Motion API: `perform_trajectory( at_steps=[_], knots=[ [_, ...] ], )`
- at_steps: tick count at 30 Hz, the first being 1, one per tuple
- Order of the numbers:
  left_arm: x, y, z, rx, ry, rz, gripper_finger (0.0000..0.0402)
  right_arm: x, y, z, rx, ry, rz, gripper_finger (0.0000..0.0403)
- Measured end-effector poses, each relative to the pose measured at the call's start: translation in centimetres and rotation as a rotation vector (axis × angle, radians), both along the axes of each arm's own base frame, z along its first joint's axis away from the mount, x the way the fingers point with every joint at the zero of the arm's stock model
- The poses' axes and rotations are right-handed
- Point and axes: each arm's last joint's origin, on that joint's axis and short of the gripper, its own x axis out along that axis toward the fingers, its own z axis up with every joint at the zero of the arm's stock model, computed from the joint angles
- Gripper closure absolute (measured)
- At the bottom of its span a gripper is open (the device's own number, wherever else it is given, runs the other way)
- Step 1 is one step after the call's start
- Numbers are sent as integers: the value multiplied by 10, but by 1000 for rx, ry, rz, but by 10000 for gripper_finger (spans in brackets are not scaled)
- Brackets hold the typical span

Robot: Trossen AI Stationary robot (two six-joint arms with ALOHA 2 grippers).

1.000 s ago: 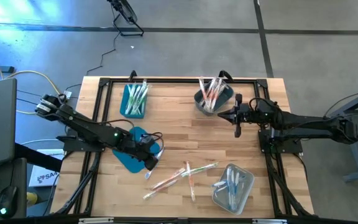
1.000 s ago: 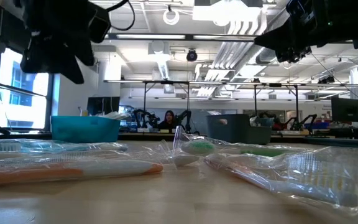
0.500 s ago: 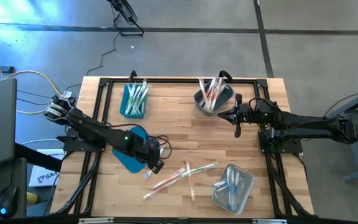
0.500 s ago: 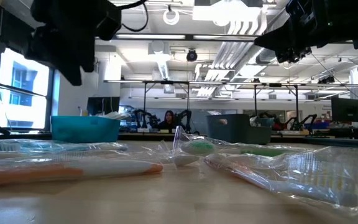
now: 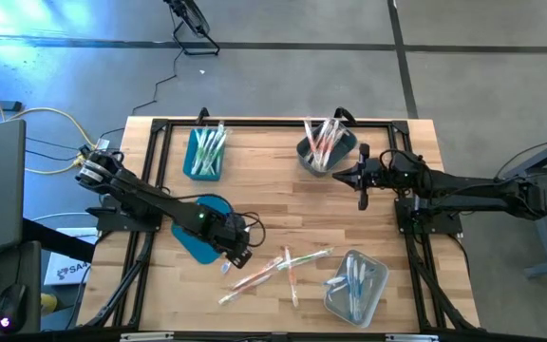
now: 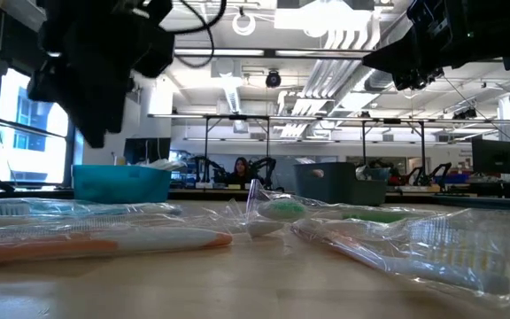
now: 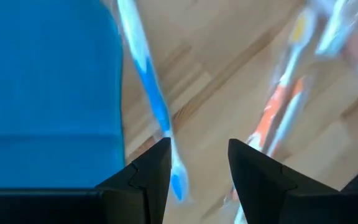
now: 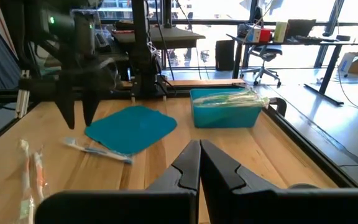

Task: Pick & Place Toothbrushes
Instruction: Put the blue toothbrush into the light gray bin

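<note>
On the desk (image 5: pixel 273 195), I see the flat teal lid (image 5: pixel 198 228) front left, my left claw (image 5: pixel 238 255) hanging open at its edge over a blue toothbrush (image 7: pixel 151 106); loose toothbrushes (image 5: pixel 278 271) lie beside. My right claw (image 5: pixel 363 199) waits closed, empty, near the grey bin (image 5: pixel 326 147).

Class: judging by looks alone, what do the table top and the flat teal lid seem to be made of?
Table top: probably wood, matte; pale planks with visible grain and seams.
Flat teal lid: likely plastic, smooth and even in colour, thin with rounded corners; appears slightly glossy.

Blue toothbrush (image 7: pixel 148 93), teal lid (image 7: pixel 48 93)
</note>
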Motion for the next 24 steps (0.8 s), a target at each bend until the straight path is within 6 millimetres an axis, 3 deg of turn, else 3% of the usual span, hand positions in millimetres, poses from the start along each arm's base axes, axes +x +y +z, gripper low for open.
perform_trajectory(
  at_steps=[7, 15, 24],
  knots=[
    [6, -3, -16, 8, 51, -24, 245, 0, 0, 0, 3, 0, 0, 401],
    [8, 10, -20, 49, 68, -14, 245, 0, 0, 0, 3, 0, 3, 401],
    [1, 23, -44, -21, 103, 7, 245, 0, 0, 0, 3, 0, 2, 401]
  ],
)
